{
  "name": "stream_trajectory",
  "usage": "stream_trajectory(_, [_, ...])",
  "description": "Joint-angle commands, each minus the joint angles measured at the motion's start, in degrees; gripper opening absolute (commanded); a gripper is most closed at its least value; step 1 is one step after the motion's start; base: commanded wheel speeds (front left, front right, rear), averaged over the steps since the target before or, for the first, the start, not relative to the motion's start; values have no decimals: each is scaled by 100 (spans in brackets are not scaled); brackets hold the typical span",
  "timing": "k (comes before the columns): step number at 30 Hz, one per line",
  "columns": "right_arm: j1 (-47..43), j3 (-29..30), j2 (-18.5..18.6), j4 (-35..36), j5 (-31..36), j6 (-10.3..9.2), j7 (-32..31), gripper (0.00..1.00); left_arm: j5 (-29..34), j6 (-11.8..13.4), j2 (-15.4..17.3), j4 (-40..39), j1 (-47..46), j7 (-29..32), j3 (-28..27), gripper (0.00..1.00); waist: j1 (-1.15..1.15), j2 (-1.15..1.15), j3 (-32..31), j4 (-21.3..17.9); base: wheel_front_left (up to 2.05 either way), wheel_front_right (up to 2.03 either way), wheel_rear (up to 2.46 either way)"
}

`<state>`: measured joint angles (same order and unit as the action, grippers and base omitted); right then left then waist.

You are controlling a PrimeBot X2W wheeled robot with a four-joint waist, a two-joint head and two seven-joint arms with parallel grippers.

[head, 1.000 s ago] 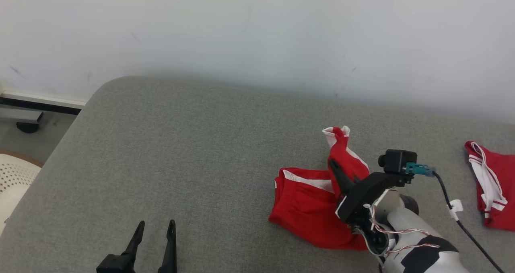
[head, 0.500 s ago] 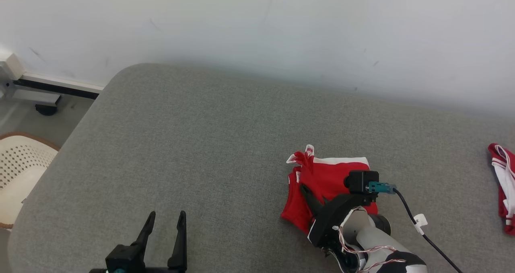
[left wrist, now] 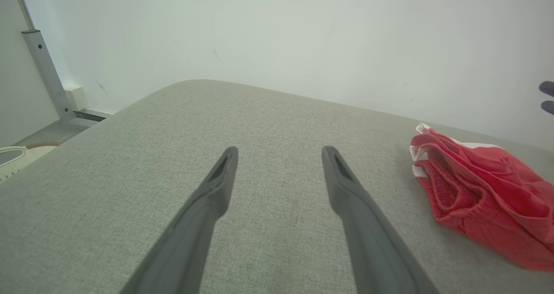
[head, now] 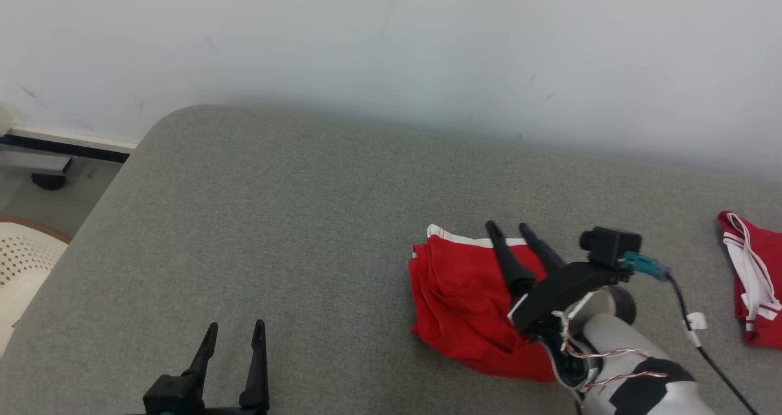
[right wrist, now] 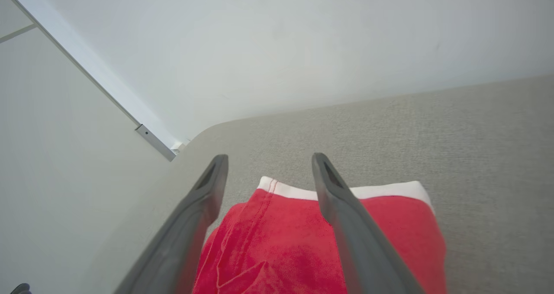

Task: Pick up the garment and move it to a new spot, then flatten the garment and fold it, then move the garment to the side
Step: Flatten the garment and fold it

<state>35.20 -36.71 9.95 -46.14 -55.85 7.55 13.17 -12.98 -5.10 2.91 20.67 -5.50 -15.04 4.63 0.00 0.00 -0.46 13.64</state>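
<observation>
The red garment with white trim lies loosely bunched on the grey cushioned surface, at about 4 o'clock from the middle of the head view. The right gripper hangs just over the garment's far half. Its two fingers are spread wide with nothing between them, tips pointing toward 12 o'clock near the white hem. The left gripper sits at 7 o'clock, well apart from the garment, also fully spread and empty. A second red-and-white garment lies at 3 o'clock by the frame edge.
</observation>
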Motion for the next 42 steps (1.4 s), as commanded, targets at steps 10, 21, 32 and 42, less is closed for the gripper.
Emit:
stream_trajectory(10, [-421,1256,677,215,941,-15,205,31,117,-41,-3,-161,105,-11,-245,100,0,0,74,-133,0,0,0])
stream_trajectory(21, [-838,1583,205,44,2753,-15,199,0,152,-92,-3,-157,-109,-11,-217,100,0,0,353,-11,0,0,0])
stream_trajectory(32, [-943,1253,-307,-340,3619,-15,200,0,196,-132,-4,-63,-230,-11,-141,100,0,0,382,174,0,0,0])
stream_trajectory(42, [-1297,530,-610,-52,3245,-15,199,0,181,-135,-3,-71,-186,-11,-176,100,0,0,339,211,0,0,0])
